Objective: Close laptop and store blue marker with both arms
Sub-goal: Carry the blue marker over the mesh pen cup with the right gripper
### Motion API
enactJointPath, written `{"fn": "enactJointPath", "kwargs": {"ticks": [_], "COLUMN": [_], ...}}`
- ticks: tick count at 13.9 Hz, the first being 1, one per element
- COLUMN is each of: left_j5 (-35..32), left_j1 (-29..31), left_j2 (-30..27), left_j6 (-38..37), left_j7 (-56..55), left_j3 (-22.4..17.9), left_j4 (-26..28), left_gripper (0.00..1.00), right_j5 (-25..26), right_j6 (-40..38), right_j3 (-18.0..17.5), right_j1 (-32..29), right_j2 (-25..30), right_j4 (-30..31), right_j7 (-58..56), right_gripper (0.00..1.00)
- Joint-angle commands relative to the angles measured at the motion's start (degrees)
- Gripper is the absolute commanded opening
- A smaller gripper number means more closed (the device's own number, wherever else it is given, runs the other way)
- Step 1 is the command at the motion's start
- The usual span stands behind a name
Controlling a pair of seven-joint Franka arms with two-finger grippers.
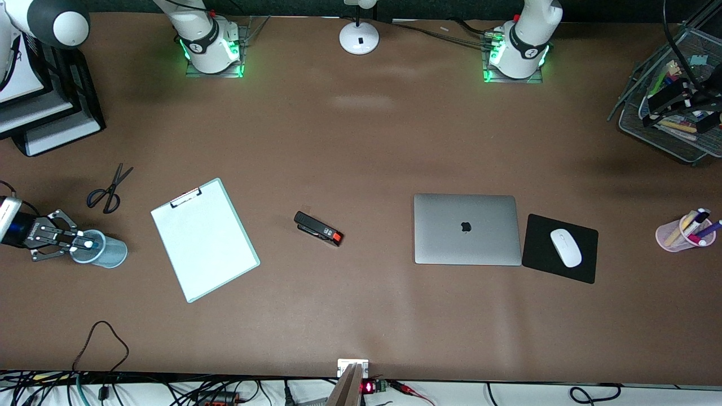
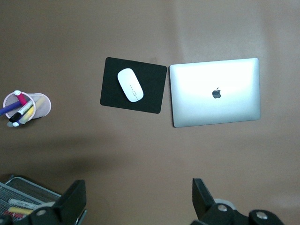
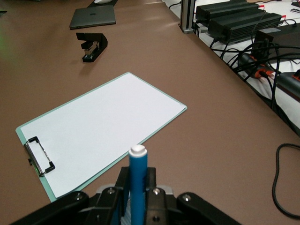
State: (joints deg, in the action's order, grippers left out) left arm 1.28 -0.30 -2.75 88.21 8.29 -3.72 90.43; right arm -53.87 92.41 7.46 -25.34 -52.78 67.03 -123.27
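Here the blue marker's (image 3: 138, 187) lower end is hidden inside the right gripper (image 1: 72, 243), which pinches it tilted over a blue cup (image 1: 106, 251). The left gripper (image 1: 685, 104) hangs spread over a mesh basket (image 1: 637, 121). The laptop (image 1: 466, 228) lies closed.

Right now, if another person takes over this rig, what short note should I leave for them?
Left gripper: open, empty, over the mesh tray at the left arm's end.
Right gripper: shut on the blue marker, over the blue cup beside the scissors.
Laptop: lid closed, beside the mouse pad.
Done: laptop closed, marker brought to the cup.
Left: release the marker into the cup.
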Motion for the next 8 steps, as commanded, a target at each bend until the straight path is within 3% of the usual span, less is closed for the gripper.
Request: {"fn": "enactJointPath", "kwargs": {"ticks": [1, 8], "left_j5": [0.22, -3.48], "left_j1": [-0.58, -0.67], "left_j2": [-0.15, 1.34], "left_j6": [0.91, 1.0], "left_j7": [0.15, -3.01], "left_j3": [0.03, 5.3], "left_j4": [0.71, 0.71], "left_gripper": [1.0, 1.0], "right_j5": [-1.15, -1.15], "right_j6": [1.45, 3.3], "right_j3": [-0.35, -0.35], "right_j1": [-0.68, -0.77], "right_j2": [-1.8, -2.68], "right_j4": [-1.81, -1.81], "right_j7": [-0.92, -0.48], "right_gripper": [0.03, 0.03]}}
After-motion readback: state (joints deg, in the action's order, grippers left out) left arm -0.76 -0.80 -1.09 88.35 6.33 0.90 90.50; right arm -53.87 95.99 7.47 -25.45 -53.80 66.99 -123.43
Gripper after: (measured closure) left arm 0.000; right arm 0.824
